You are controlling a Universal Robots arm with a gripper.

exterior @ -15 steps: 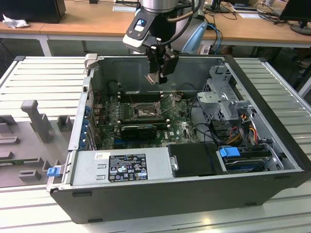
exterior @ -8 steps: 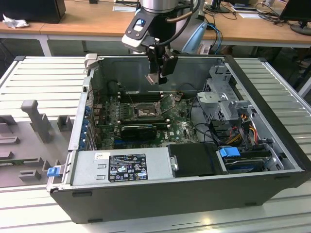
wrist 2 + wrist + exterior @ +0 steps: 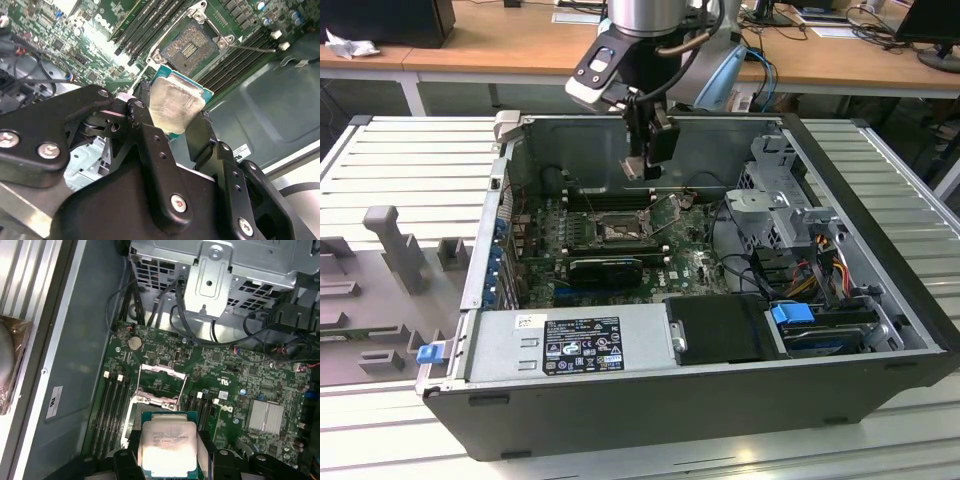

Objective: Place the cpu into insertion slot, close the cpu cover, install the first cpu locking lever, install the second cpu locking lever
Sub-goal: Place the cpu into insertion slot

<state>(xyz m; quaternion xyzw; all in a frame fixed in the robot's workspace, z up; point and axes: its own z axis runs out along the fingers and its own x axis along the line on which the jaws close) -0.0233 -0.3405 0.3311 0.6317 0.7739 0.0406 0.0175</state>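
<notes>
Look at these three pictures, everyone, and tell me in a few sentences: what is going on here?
A robot arm's gripper holds the cpu by its edges above the open computer case. The cpu hangs over the motherboard, near the insertion slot but not in it. The slot is bare, with its contacts showing, and the cpu cover is lifted open. The chip is not yet seated.

Gripping the small flat silvery-grey square cpu (image 3: 175,107) in the black pincer (image 3: 172,116), near the uncovered dark square insertion slot (image 3: 190,47) on green circuit board (image 3: 50,25).
</notes>
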